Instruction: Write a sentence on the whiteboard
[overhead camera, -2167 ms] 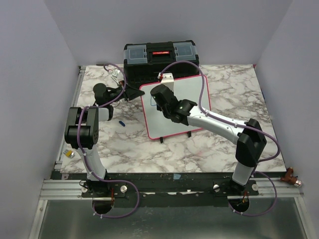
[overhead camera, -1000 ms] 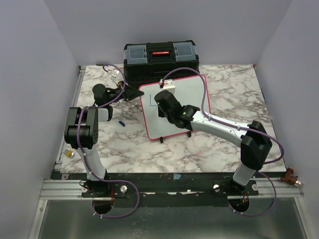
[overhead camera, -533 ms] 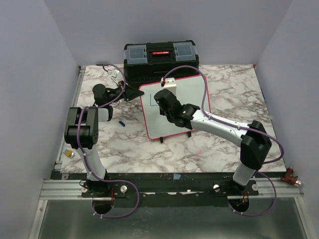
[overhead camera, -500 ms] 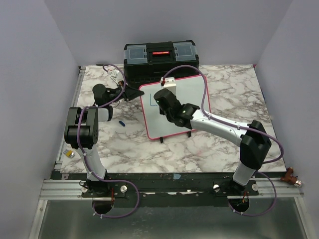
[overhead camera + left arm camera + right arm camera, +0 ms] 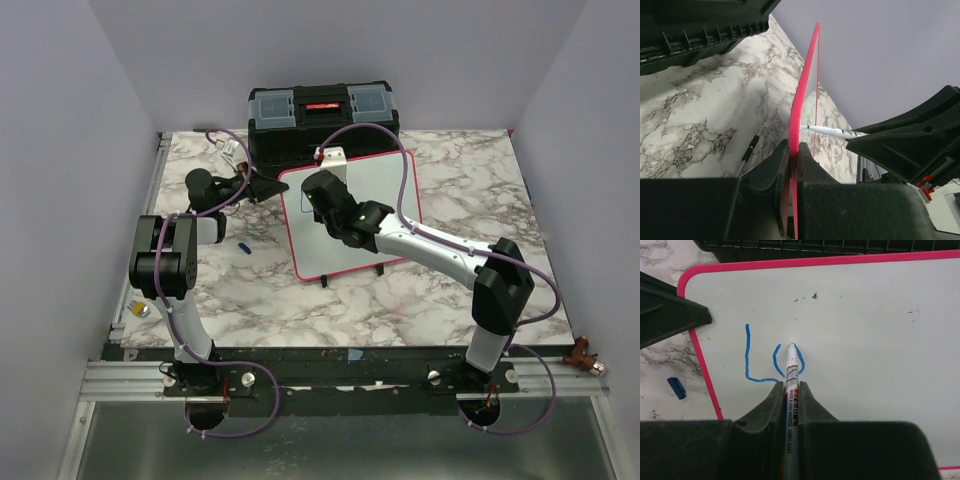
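The whiteboard (image 5: 385,195) with its pink frame stands tilted on the marble table. My left gripper (image 5: 794,147) is shut on its left edge (image 5: 802,115), also seen from above (image 5: 272,187). My right gripper (image 5: 791,385) is shut on a white marker (image 5: 791,372), and the marker's tip touches the board (image 5: 865,340). Of the sentence (image 5: 747,350), the board shows a blue "L" and a nearly closed "o" around the marker tip. From above, the right gripper (image 5: 312,200) covers the board's upper left.
A black toolbox (image 5: 322,115) stands right behind the board. A blue marker cap (image 5: 244,246) lies on the table left of the board, also in the right wrist view (image 5: 676,388). The board's black feet (image 5: 324,281) rest towards the near side.
My right gripper has shifted a little to the left across the board with the marker, and the "o" stroke has grown. The left arm and the board have not moved.
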Available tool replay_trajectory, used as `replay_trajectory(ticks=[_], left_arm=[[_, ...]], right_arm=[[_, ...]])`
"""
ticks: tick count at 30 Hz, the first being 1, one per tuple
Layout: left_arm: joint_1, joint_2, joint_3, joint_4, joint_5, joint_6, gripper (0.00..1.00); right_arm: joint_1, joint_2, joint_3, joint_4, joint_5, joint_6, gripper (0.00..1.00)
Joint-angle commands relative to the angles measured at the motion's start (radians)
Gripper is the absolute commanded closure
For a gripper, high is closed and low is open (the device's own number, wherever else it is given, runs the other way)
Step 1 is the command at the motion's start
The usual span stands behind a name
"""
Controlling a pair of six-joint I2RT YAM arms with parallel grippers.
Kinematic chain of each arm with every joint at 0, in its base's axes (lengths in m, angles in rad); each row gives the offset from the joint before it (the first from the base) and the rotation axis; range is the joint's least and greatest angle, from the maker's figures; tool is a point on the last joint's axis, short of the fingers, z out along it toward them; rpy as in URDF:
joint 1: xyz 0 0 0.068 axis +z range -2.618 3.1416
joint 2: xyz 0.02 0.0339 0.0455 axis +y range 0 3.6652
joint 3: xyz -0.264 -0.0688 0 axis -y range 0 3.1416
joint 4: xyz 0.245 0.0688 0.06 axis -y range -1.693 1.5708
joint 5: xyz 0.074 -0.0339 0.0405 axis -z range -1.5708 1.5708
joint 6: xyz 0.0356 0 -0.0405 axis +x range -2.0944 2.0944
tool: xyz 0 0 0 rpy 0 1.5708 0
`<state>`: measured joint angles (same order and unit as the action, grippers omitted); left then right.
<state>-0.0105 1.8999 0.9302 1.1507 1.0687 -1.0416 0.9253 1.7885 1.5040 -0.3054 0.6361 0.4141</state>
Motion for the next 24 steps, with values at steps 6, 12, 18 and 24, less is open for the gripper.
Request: replay_trajectory(ticks=[6, 12, 18, 24], left_arm=[[0.0, -0.04, -0.002, 0.086, 0.039, 0.043, 1.0], [0.0, -0.04, -0.001, 0.083, 0.037, 0.045, 1.0], [0.0, -0.042, -0.002, 0.08, 0.036, 0.046, 1.0], [0.0, -0.043, -0.002, 0.079, 0.036, 0.048, 1.0]], right_arm=[[-0.006, 0.038, 0.045, -0.015, -0.014, -0.012, 0.99], [-0.006, 0.026, 0.04, -0.017, -0.047, -0.011, 0.99], [-0.006, -0.007, 0.006, 0.013, -0.093, -0.013, 0.99], [-0.006, -0.088, -0.044, 0.071, -0.13, 0.001, 0.99]])
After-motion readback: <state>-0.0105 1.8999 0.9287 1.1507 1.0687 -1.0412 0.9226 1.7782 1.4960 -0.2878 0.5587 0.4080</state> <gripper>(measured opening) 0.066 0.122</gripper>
